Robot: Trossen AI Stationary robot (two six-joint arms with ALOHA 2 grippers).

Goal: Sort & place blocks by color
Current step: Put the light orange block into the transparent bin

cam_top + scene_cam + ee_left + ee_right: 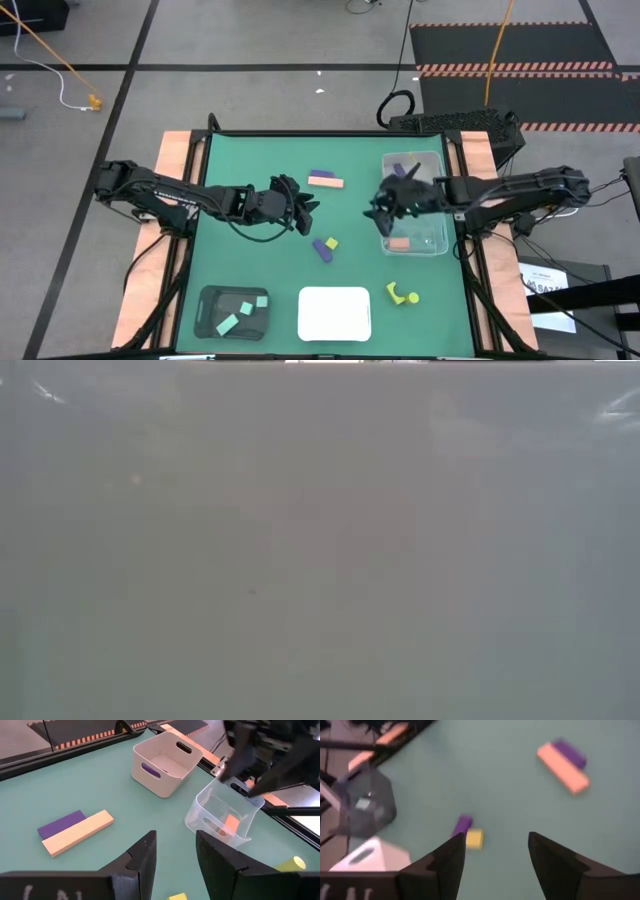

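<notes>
1. We see the right gripper [495,860] hanging just beside the clear tray [440,165], on the side towards the table's middle. Its fingers are spread and nothing is between them. If it swings low from here, its arm could clip the tray wall and shift the tray, along with the salmon block [400,243] inside.
2. The left gripper [172,862] hovers over the middle of the green mat, partly open and empty. The two claws sit near each other, so if both go for the same block, we judge that the arms may collide.
3. The purple block [321,248] and the yellow block [331,241] lie touching, between the two grippers and nearer the white tray [335,312]. A closing claw could catch both or knock one aside, and the wrong colour would go along.
4. The purple bar [322,173] and the salmon bar [326,182] lie side by side and touching, towards the far edge. Fingers set down along their seam could pinch the pair together.
5. The yellow pieces [403,294] sit near the table's edge beside the clear tray. A clumsy nudge might roll one off.
6. The mint blocks [238,315] rest in the black tray [208,300]. The clear tray holds one colour, so we think a mis-sort is possible there if another goes in.
</notes>
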